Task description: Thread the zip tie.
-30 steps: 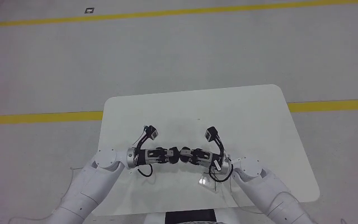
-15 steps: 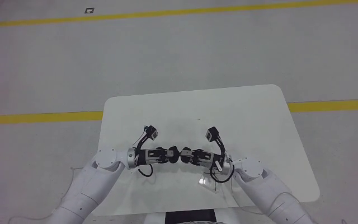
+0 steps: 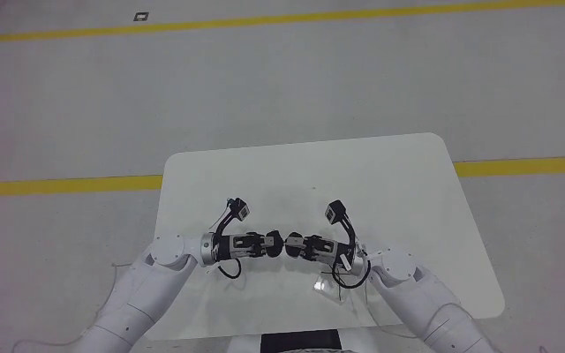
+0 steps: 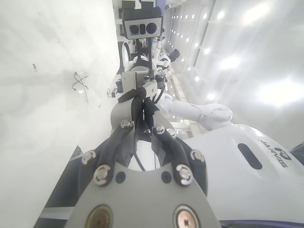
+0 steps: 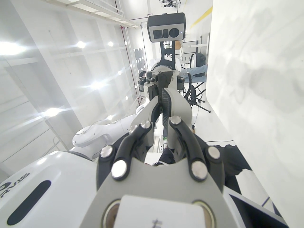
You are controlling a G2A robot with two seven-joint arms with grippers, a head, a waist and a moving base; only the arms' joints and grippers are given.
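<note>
Zip tie sits over the table's near middle, between my grippers, which meet tip to tip. Left gripper pinches one end, right gripper pinches the other. Risk: slight wrist misalignment makes the tail miss the head slot, or the strap buckles or slips out.
</note>
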